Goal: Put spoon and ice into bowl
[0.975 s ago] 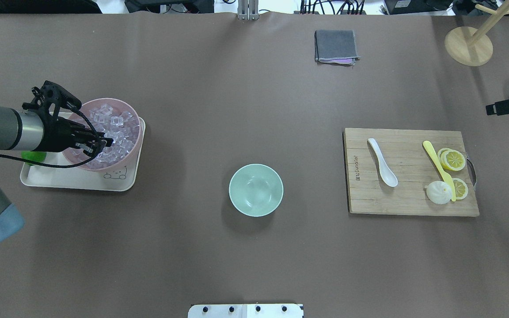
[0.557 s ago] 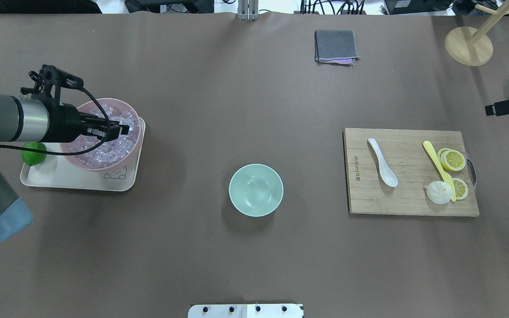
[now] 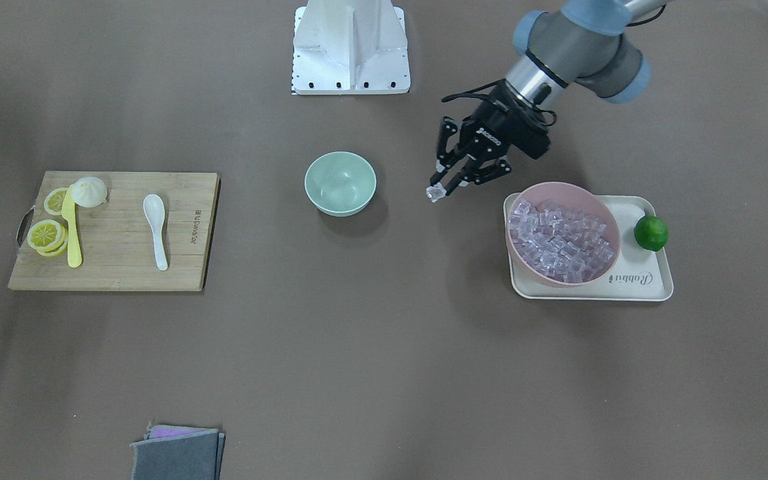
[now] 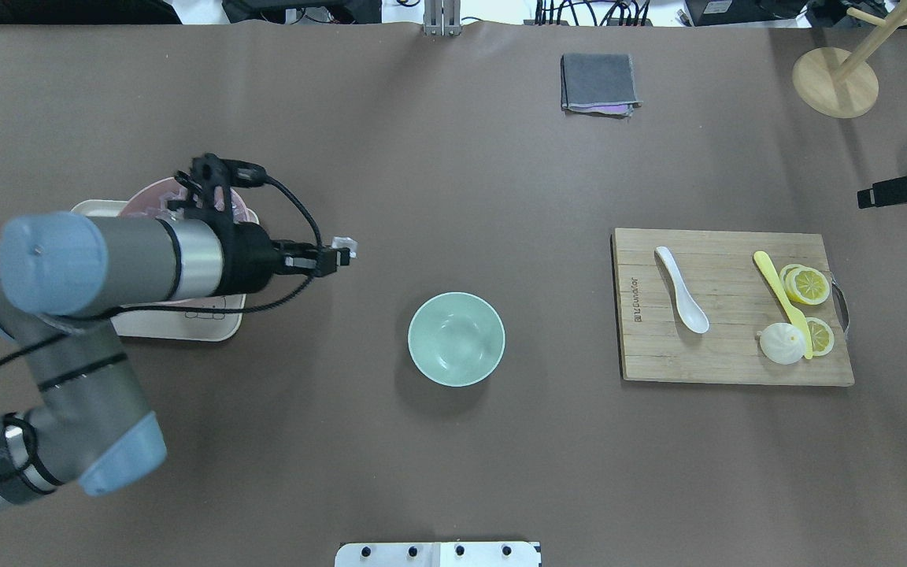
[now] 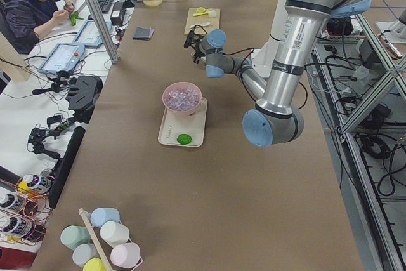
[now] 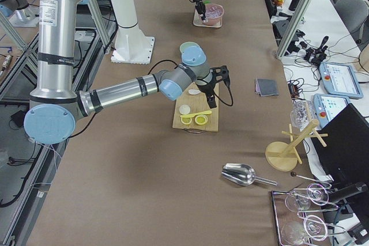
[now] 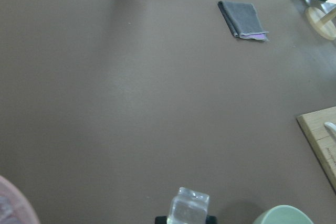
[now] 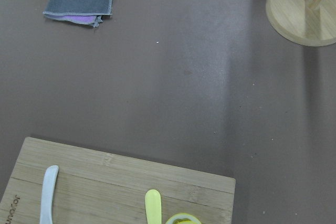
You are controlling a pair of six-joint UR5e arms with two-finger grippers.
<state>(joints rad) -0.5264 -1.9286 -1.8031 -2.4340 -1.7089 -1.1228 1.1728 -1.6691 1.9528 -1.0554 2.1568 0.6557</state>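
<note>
**Ice cube (image 4: pixel 343 246) pinched in left gripper, between pink bowl and mint bowl**

Overhead view: the left gripper (image 4: pixel 339 253) reaches in from the left edge of the frame. Its two fingers are closed on one clear ice cube, which pokes out at their tips. The cube hangs over bare brown table (image 4: pixel 438 173), left of centre. It is up and to the left of the mint-green bowl (image 4: pixel 456 339), near it but not over it. The bowl sits at the centre of the frame with nothing inside.

In the front-facing view, a pink bowl (image 3: pixel 561 185) heaped with more ice cubes stands right of centre on a cream tray (image 3: pixel 651 281). A lime (image 3: pixel 651 233) rests on the tray beside it. The held cube is just left of that tray.

Back in the overhead view, the white spoon (image 4: pixel 682 290) lies flat on a wooden cutting board (image 4: pixel 737 364) at the right of the frame, well apart from the mint bowl. On the same board are a yellow knife (image 4: pixel 780 295), lemon slices (image 4: pixel 806 285) and a small white bun (image 4: pixel 780 344).

The right gripper (image 4: pixel 869 197) shows only as a dark shape at the right edge, above the board. Whether its fingers are open or closed cannot be told.
</note>
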